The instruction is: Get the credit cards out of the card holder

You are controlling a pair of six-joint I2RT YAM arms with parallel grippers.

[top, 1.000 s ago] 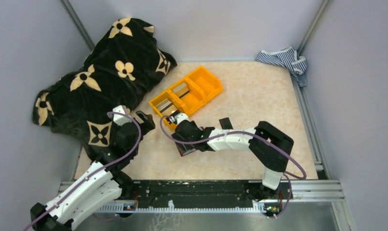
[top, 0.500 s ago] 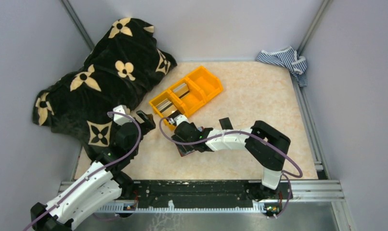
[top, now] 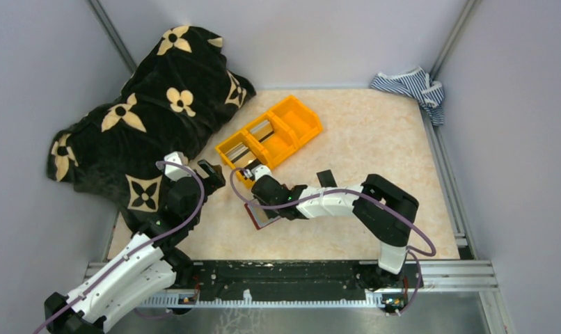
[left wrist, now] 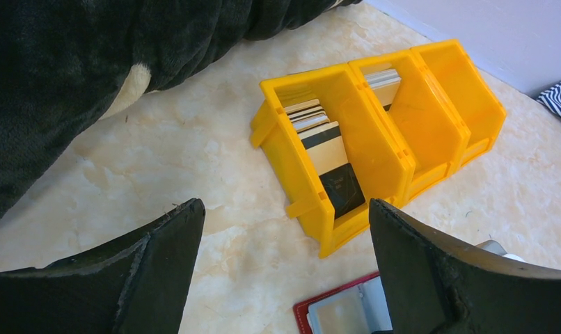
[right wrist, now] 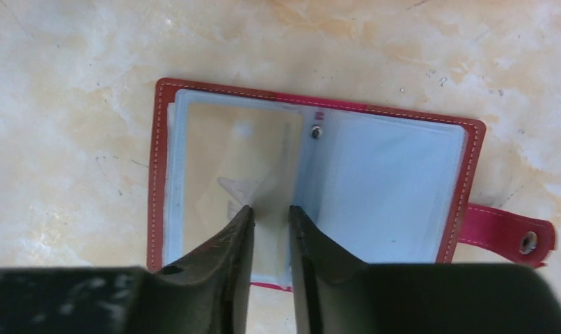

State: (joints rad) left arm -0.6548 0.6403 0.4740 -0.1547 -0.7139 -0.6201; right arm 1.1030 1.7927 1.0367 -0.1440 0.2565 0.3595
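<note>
In the top view the right arm (top: 319,202) covers most of the card holder (top: 258,216); only one end shows. The small dark thing (top: 324,178) beside that arm is too small to name. The black blanket (top: 145,104) hides the far left corner of the table (top: 375,139). In the left wrist view the bottom edge cuts off the card holder, and the walls of the orange bin (left wrist: 375,146) hide parts of the credit cards (left wrist: 326,149). In the right wrist view I cannot tell whether the right gripper (right wrist: 269,209) really pinches a card.
</note>
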